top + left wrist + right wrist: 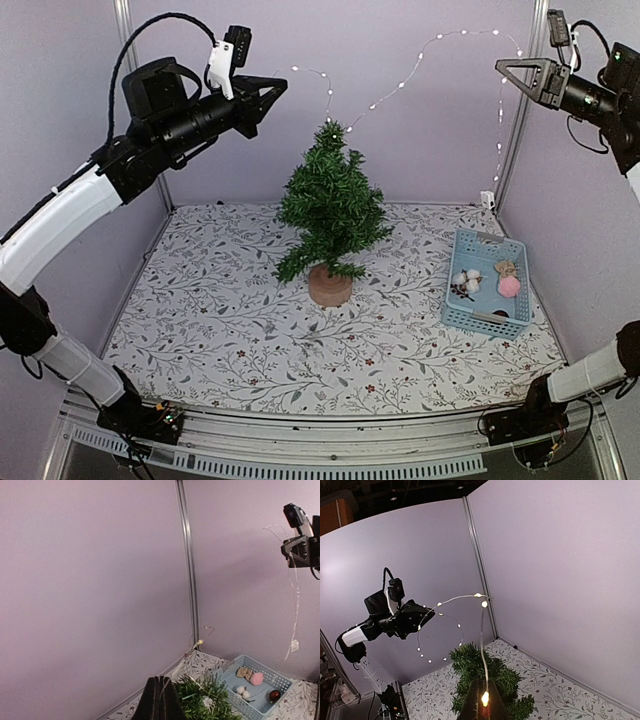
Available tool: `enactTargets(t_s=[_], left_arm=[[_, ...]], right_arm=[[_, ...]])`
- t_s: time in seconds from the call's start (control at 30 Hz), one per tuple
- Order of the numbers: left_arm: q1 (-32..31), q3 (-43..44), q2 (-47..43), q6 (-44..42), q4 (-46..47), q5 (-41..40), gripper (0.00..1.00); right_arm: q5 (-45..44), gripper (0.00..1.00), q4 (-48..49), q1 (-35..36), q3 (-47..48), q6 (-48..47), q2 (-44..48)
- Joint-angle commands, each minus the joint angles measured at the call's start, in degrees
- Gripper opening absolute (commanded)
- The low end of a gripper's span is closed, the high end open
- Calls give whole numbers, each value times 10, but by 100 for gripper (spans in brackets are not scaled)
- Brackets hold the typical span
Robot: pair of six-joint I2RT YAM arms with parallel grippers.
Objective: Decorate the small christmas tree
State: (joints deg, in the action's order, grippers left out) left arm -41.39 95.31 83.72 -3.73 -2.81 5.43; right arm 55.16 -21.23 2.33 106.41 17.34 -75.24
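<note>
The small christmas tree [330,205] stands on its round wooden base [330,285] mid-table. A thin light string [400,85] with small lit bulbs runs from my left gripper [278,86] down to the treetop and up to my right gripper [504,67]. Both grippers are raised above the tree, one each side. The rest of the string hangs down the back right corner. In the left wrist view my gripper [162,700] is shut on the wire above the tree [207,702]. In the right wrist view my gripper [490,702] is shut on the wire by a lit bulb, above the tree [490,670].
A light-blue basket [487,310] lies at the right of the table. It holds a pink pom-pom [509,286], white cotton balls [466,280], a tan bow [504,267] and a dark red ball [500,314]. Purple walls enclose the back and sides.
</note>
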Motion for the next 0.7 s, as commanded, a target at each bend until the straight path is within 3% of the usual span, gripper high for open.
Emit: enactTargets(t_s=[0.0, 0.2, 0.4, 0.53, 0.67], left_arm=[[33, 26, 21, 24, 59, 34, 0], [51, 42, 37, 35, 83, 87, 0], [56, 46, 20, 52, 110, 167, 0], [55, 66, 2, 50, 73, 189, 0], [53, 64, -27, 38, 13, 168, 0]], right_arm=[[18, 0, 110, -12, 0, 52, -19], [74, 0, 218, -19, 10, 114, -52], [170, 0, 422, -19, -14, 254, -72], [197, 0, 467, -11, -18, 300, -82], [214, 0, 462, 47, -45, 305, -97]])
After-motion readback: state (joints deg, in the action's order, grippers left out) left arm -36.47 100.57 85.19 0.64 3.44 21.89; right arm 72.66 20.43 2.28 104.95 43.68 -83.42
